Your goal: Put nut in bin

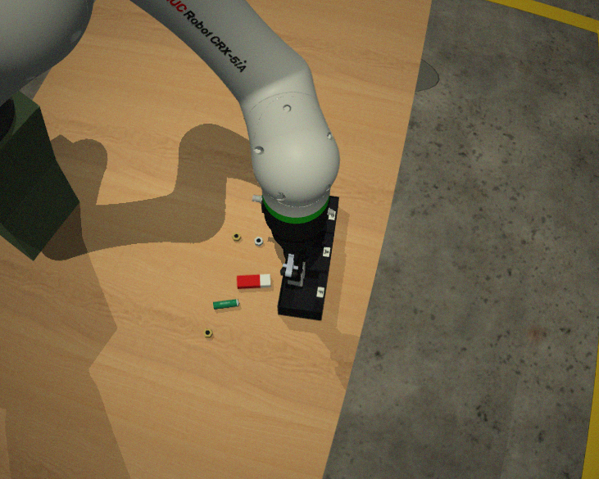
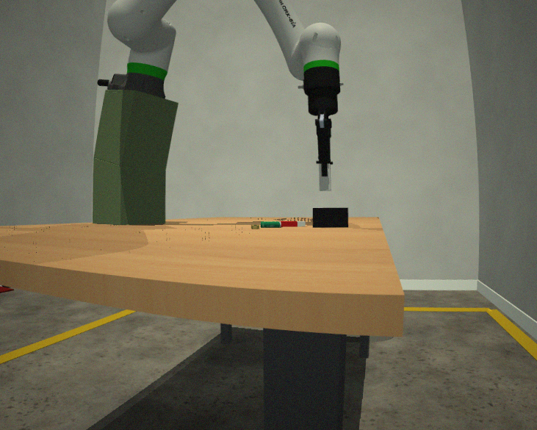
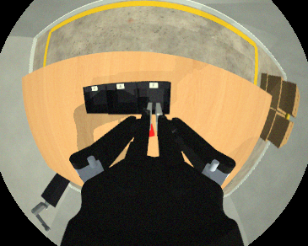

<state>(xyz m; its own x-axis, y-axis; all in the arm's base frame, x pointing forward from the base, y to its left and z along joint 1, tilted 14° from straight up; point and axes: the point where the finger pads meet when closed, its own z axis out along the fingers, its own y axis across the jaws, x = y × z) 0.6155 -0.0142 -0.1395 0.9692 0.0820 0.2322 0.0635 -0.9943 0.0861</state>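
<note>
Three small nuts lie on the wooden table: a yellowish one [image 1: 236, 236], a silver one [image 1: 258, 241] beside it, and another yellowish one [image 1: 208, 332] nearer the front. A black row of three labelled bins [image 1: 307, 266] stands by the table's right edge; it also shows in the side view [image 2: 330, 217] and the wrist view [image 3: 127, 98]. The labels are too small to read surely. My gripper [image 1: 293, 277] [image 2: 325, 181] is shut with nothing between the fingers. It hangs well above the bins, over the near end of the row [image 3: 153, 109].
A red and white block [image 1: 253, 280] and a green cylinder [image 1: 225, 303] lie left of the bins. The table's edge runs just right of the bins. The arm's green pedestal [image 1: 16, 181] stands at the far left.
</note>
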